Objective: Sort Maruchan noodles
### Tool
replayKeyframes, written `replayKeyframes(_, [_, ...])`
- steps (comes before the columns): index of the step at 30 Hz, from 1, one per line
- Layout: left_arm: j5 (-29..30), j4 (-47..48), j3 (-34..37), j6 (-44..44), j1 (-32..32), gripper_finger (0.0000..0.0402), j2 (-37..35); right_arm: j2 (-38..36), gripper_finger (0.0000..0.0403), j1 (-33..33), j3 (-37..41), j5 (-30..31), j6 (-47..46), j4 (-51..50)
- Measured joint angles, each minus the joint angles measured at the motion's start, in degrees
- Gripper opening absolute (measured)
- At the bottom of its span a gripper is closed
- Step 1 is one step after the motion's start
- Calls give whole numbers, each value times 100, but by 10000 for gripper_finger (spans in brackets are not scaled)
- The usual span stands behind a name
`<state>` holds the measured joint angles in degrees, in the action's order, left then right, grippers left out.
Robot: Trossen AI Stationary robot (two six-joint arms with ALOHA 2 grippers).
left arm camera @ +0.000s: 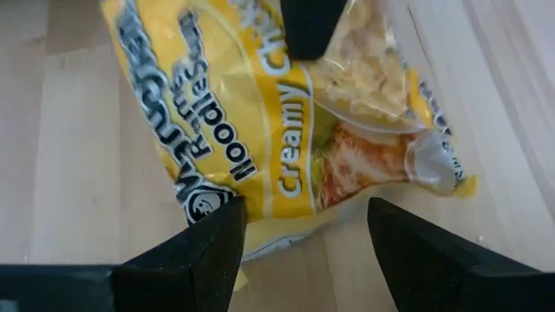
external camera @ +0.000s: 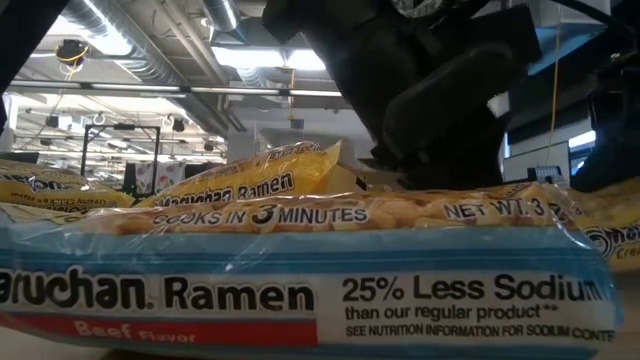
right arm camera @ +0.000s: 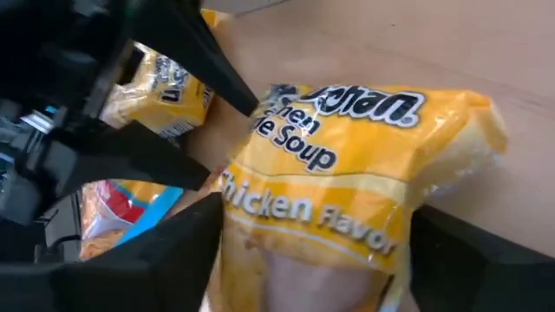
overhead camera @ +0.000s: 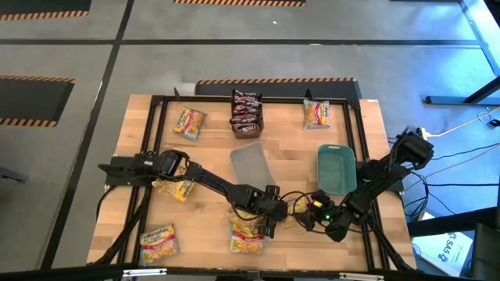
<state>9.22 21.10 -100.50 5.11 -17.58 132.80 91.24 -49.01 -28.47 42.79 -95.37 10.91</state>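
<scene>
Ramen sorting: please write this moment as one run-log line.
left pincer: open over Creamy Chicken packet | right pincer: open around Chicken Flavor packet | teal bin: empty

A teal bin [overhead camera: 337, 168] sits right of centre on the wooden table [overhead camera: 211, 152], a clear bin [overhead camera: 251, 162] just left of it, dark bin [overhead camera: 247, 114] behind.

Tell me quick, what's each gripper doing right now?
Left gripper: open around a yellow Creamy Chicken packet, not gripping.
Right gripper: open around a yellow Chicken Flavor packet, not clamped.
</scene>
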Motion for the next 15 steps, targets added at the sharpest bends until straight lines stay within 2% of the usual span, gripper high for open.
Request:
replayKeyframes(10, [10, 99, 19, -6, -32, 236, -51, -28, 146, -4, -26, 151, 92, 54])
replayKeyframes(15, [52, 197, 16, -51, -84, 236, -220, -37, 120, -9, -33, 224, 110, 72])
